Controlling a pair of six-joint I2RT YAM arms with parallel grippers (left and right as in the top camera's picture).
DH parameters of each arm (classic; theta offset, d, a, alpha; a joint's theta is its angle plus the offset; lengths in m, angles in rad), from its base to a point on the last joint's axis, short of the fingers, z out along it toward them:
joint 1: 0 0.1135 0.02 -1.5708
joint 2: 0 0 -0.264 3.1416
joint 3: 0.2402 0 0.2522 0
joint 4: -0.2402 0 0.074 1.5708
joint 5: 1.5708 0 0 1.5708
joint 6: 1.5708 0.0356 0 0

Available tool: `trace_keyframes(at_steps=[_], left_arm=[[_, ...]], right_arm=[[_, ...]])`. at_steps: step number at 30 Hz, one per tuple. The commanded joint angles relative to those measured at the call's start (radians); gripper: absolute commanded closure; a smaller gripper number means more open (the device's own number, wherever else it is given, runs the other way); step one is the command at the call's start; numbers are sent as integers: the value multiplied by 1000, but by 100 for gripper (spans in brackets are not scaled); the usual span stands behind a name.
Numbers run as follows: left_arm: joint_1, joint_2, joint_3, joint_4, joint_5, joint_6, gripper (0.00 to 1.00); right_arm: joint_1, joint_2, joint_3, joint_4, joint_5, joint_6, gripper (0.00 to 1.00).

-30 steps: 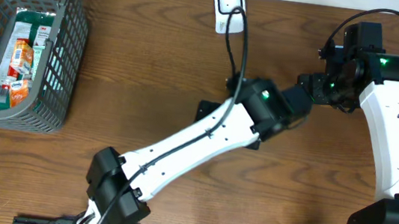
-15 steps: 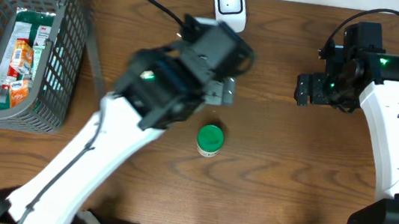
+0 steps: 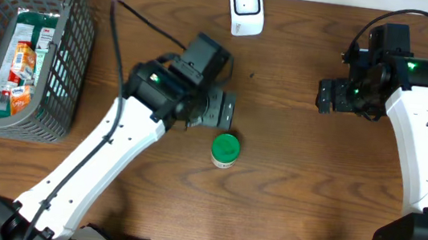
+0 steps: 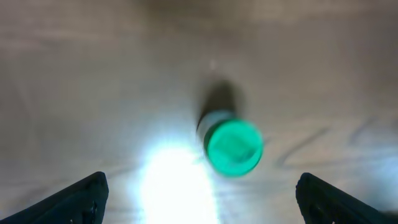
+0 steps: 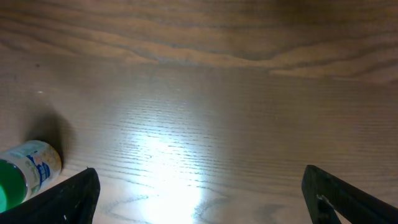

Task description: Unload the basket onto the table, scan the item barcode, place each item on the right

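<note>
**Left arm back over the bottle**

The left arm has swung left from over the table's middle. The left gripper now hovers just beyond the green-capped bottle, fingers apart and empty. The bottle stands mid-table, nearer the front edge. The gripper would do best to centre over it, grip below the cap, then turn the label towards the scanner at the far edge. The right gripper hangs apart and empty towards the right edge.

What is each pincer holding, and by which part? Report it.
Nothing is held. The left pincer is open, clear of the green-capped bottle; the right pincer is open too.
</note>
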Motion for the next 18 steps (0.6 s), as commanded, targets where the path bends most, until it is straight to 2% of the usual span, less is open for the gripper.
trace_keyframes(at_steps=[1,7,18], left_arm=[[-54,-21,-113,21,42,25,3],[-155,-18,-261,157,42,18,3],[-188,50,-335,299,11,-120,3]], right_arm=[[-19,2,18,1,8,-15,1],[-19,2,18,1,8,-15,1],[-19,2,18,1,8,-15,1]])
